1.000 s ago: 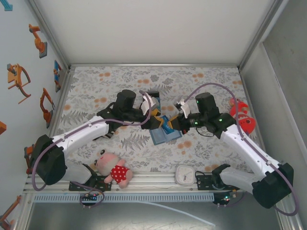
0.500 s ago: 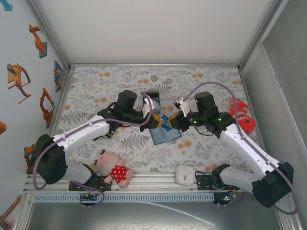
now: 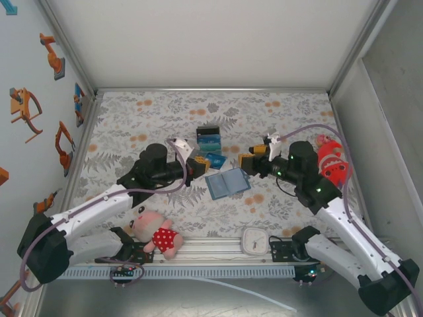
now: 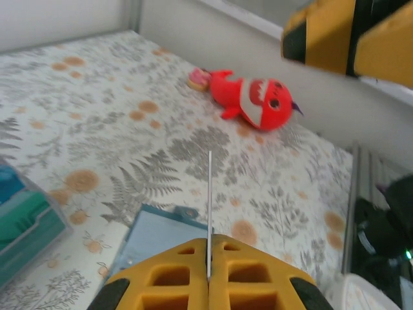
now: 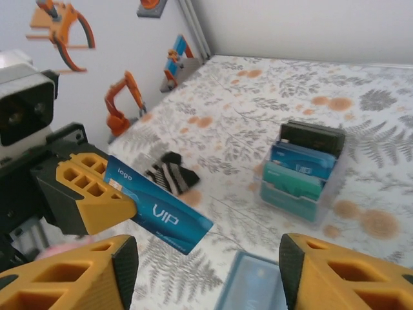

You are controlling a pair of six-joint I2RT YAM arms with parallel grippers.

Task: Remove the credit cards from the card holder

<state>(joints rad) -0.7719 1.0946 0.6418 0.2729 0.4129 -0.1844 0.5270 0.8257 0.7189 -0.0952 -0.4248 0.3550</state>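
Sticking out of the left gripper's [image 3: 195,167] clamped jaws, a blue credit card [image 5: 158,216] hangs above the floral table [image 3: 132,119]. The card holder [image 3: 227,183] lies open between both arms. The right gripper [image 3: 247,160] is spread wide and empty.

card holder [image 5: 255,287] — cut off below; card [image 4: 209,206] edge-on

- Smooth, glossy plastic with white print: blue card [image 5: 158,216].
- Matt yellow plastic, moulded in open cells: left gripper [image 4: 208,245] jaws.
- Matt steel-blue cover: card holder [image 3: 227,183].
- Matt, leaf-printed surface [image 3: 277,119].
- Soft plush cloth: red shark toy [image 3: 334,165], 3 o'clock edge.
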